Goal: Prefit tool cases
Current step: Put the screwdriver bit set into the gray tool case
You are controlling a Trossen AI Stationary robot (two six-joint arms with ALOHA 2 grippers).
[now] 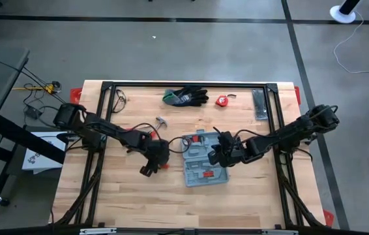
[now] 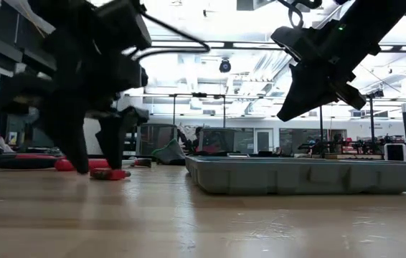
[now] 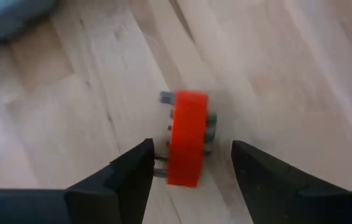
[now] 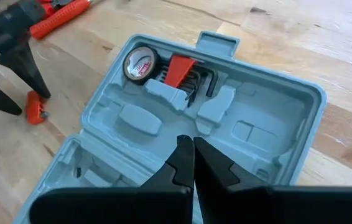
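The grey-blue tool case (image 1: 201, 158) lies open on the table, its moulded recesses up (image 4: 182, 106). A tape roll (image 4: 140, 62) and a red holder of black hex keys (image 4: 179, 70) sit in them. My right gripper (image 4: 193, 144) hovers shut above the case's inside, clear of its rim (image 2: 310, 93). To the case's left, a small red bit holder (image 3: 187, 138) lies on the wood. My left gripper (image 3: 193, 148) points down over it, open, one finger on each side and neither touching it (image 2: 95, 154).
Black-and-green gloves (image 1: 186, 96), a red tape measure (image 1: 221, 100) and a dark flat bar (image 1: 261, 104) lie along the far edge. A small tool (image 1: 162, 122) lies left of the case, and a red-handled tool (image 4: 58, 22) beyond it. Bare wood spans the near side.
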